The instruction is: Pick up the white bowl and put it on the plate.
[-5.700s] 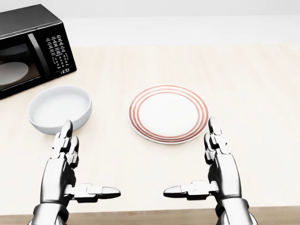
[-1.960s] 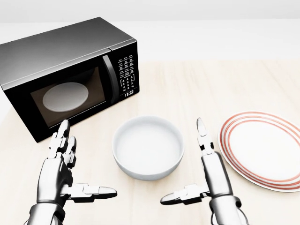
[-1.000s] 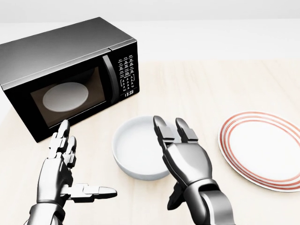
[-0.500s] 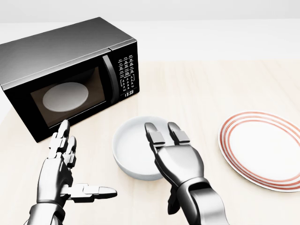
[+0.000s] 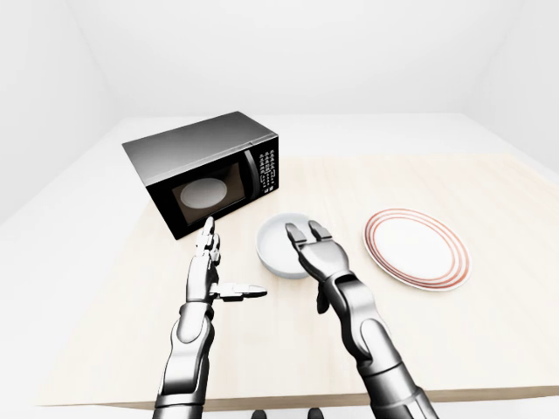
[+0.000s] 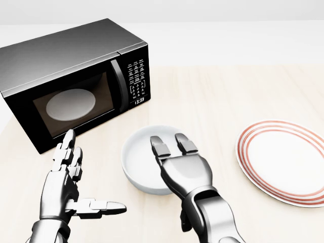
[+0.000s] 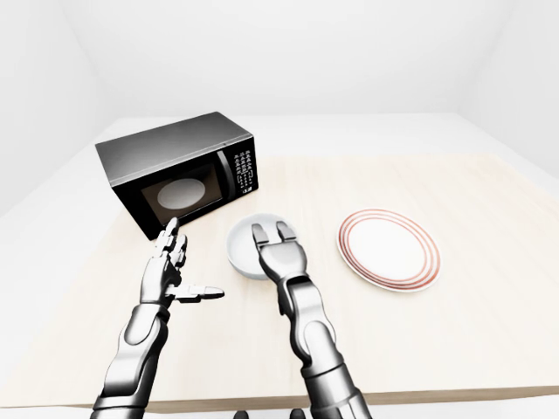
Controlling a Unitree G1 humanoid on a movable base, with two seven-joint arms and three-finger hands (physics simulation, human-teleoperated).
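White walls frame a pale wooden table [image 6: 228,91]; the right hand [image 6: 178,167], fingers spread, hovers over the white bowl [image 6: 139,162] mid-table, beside the plate [image 6: 283,162]. An off-centre grasp could tip it.

A simulated kitchen: microwave [image 6: 76,83] and plate [image 6: 283,162] on a wooden table [image 6: 212,96].

White bowl [image 6: 139,157], red-ringed plate [image 6: 283,162], black microwave [image 6: 71,81].
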